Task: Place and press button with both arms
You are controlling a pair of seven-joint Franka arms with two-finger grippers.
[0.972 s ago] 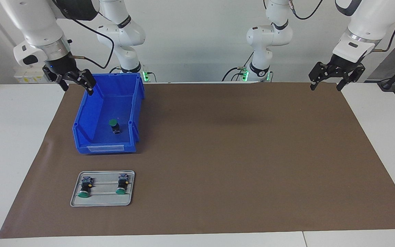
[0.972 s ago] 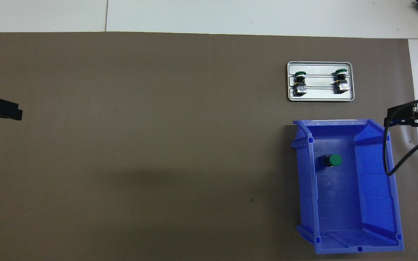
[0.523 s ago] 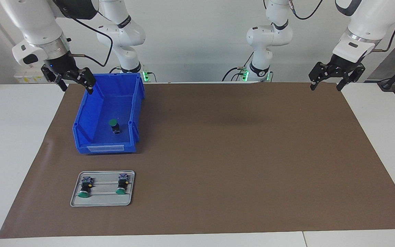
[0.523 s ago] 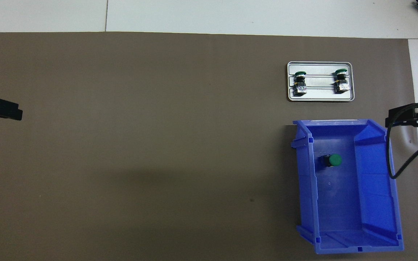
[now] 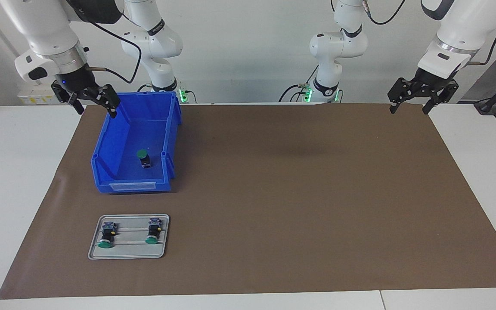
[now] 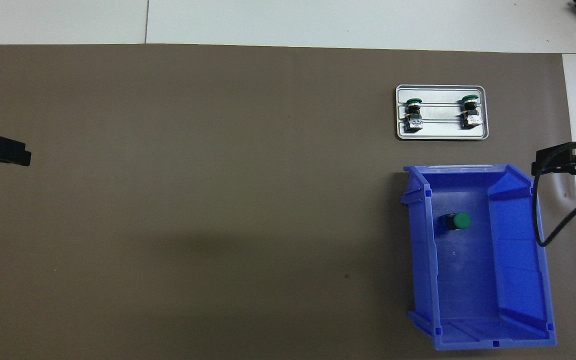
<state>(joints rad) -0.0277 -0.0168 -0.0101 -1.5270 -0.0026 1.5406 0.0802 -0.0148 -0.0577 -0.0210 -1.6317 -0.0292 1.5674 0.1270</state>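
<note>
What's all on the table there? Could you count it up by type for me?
Green-capped push buttons: 3, one in the bin, two on the tray
Blue bin: 1
Metal tray: 1
Brown mat: 1
Total: 6

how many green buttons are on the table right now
3. One button stands in the blue bin. Two more lie side by side on the metal tray, farther from the robots than the bin: one and the other. None looks hidden.

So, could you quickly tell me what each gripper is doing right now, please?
Left gripper: open, empty, above the brown mat's left side.
Right gripper: open, empty, above the blue plastic bin's rim.
</note>
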